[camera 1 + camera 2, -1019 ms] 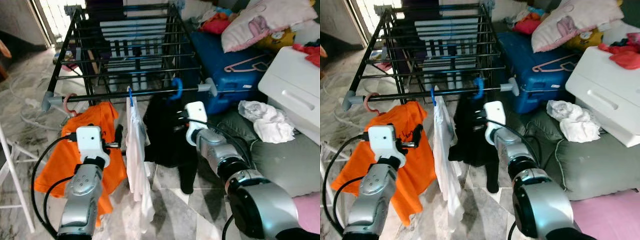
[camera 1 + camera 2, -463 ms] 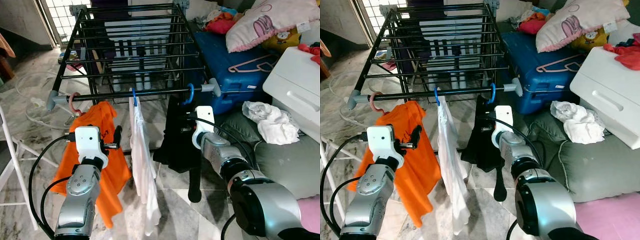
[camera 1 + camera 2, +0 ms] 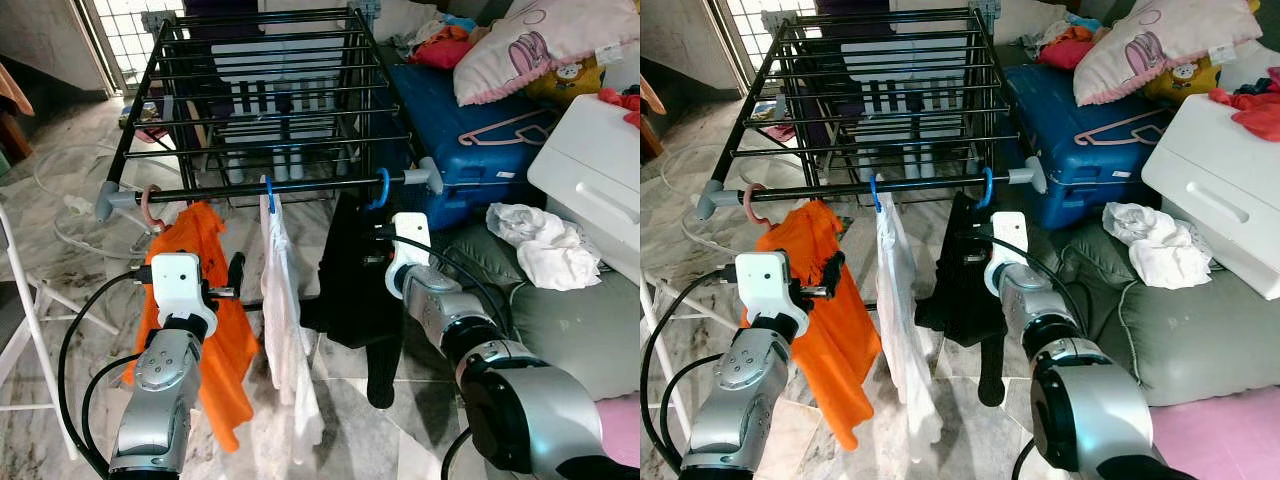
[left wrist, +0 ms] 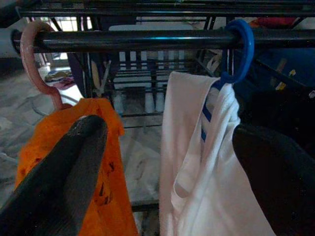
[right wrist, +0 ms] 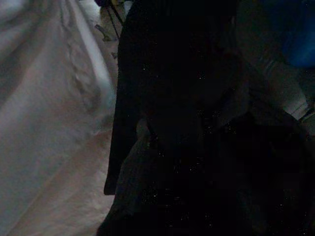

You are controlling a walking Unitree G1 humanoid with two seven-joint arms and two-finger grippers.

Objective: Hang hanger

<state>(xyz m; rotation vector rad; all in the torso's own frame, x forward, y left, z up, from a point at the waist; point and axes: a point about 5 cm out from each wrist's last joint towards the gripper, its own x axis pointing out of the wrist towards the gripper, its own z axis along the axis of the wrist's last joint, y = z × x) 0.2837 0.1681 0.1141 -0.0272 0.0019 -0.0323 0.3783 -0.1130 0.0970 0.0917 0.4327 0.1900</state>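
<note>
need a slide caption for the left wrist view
Left gripper open before the rack's front rail, orange shirt on a pink hanger beside white shirt on a blue hanger.

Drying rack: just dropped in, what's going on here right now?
Three garments hang from the front bar of the black drying rack: an orange shirt on a pink hanger, a white garment on a blue hanger, and a black garment on another blue hook. The right pincer is up against the black garment, just below its hook. The left pincer is open and empty, in front of the orange shirt and the white garment.
</note>
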